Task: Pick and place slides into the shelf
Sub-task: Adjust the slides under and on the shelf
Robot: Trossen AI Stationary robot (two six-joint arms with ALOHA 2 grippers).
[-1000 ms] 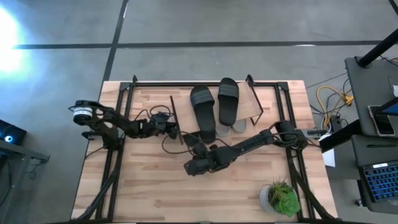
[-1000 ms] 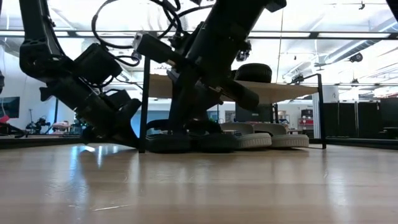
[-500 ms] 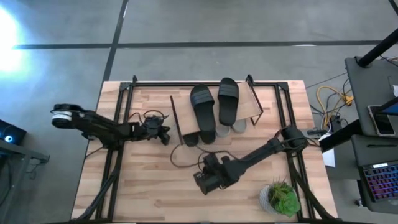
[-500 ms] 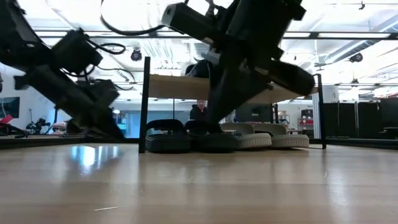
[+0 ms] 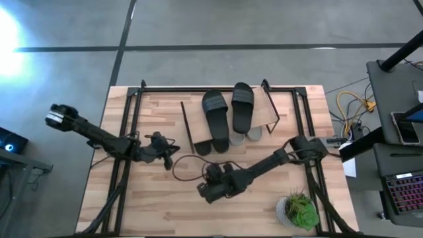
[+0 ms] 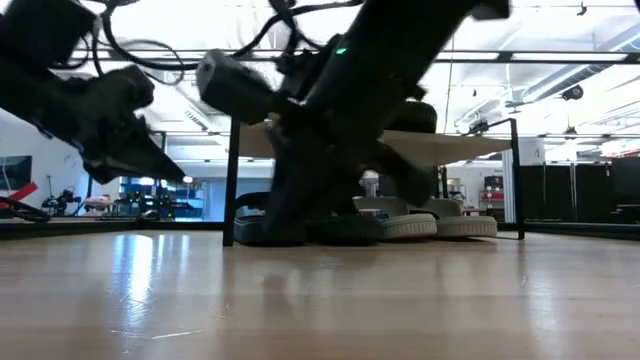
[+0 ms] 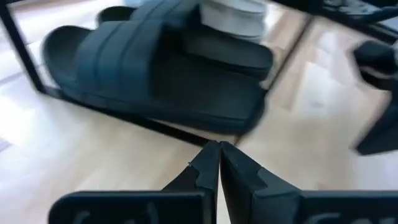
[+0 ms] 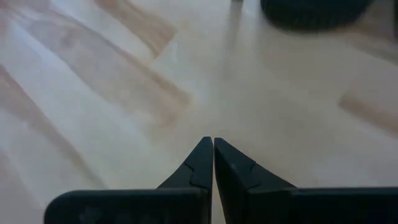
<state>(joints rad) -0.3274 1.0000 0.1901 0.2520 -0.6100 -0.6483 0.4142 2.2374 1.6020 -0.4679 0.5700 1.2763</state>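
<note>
The shelf (image 5: 264, 106) stands at the table's far middle, a light plank on thin black legs. Two black slides (image 5: 216, 112) (image 5: 242, 106) lie flat on its top. Under it, soles on the table, sit two dark slides (image 6: 270, 230) (image 6: 350, 228) and two light grey slides (image 6: 405, 222) (image 6: 460, 222). My left gripper (image 5: 165, 153) is shut and empty, left of the shelf's near left leg; its wrist view faces a dark slide (image 7: 155, 68). My right gripper (image 5: 203, 192) is shut and empty over bare table, on the near side of the shelf.
A potted green plant (image 5: 297, 210) stands at the table's near right corner. Black frame rails (image 5: 125, 132) run along the table's left and right sides. Loose cables (image 5: 188, 162) lie between the two grippers. Bare wood (image 5: 152, 205) shows at the near left.
My left gripper has drawn back from the shelf's left leg, toward the table's left and a little nearer. My right gripper has pulled away from the shelf's front toward the near edge, then drifted slightly left. The slides have stayed where they were.
</note>
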